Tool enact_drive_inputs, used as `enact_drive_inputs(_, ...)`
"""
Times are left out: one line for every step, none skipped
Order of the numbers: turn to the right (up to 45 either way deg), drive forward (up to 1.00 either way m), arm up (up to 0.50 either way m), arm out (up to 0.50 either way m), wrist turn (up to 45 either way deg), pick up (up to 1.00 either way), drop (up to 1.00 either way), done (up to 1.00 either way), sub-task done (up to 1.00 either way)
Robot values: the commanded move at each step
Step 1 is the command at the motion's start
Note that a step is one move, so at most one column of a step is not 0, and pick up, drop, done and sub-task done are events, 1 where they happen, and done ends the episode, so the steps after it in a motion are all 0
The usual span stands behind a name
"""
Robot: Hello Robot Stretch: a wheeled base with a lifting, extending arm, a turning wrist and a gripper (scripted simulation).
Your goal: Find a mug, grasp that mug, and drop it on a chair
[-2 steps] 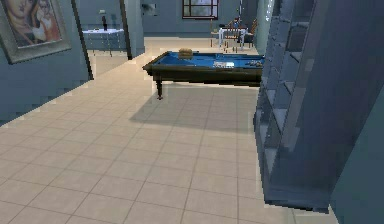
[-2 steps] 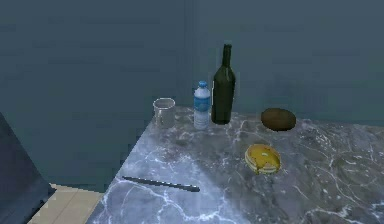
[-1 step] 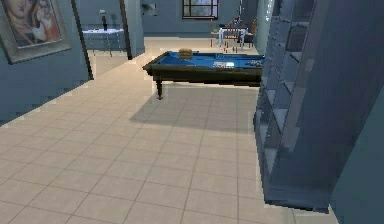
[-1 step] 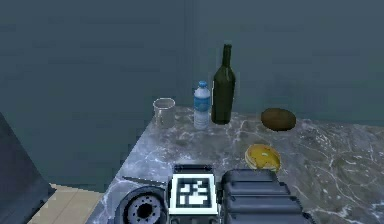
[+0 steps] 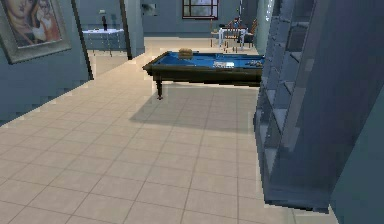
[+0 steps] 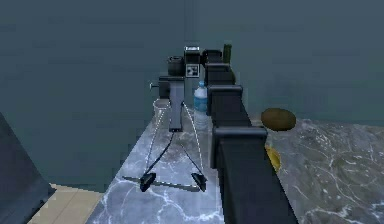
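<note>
Arm out over marble counter; pool table ahead.
Gripper: fingertips over a thin dark knife-like thing on the marble, holds nothing; finger state can't be told. Small blue-white thing stands on the counter just left of the arm, farther out than the fingertips; it's a water bottle, not the mug. Brown round thing right of the arm. Chairs far back in forward view.

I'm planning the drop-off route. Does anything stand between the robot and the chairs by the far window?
Yes. The blue-topped pool table lies across the way, in front of the chairs. Bare tiled floor runs past its left end, likely the way round; a tall shelf unit crowds its right.
</note>
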Motion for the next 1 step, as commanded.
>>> enact_drive_inputs(0.0, 0.00, 0.00, 0.00, 45.0, 0.00, 0.00, 0.00, 0.00)
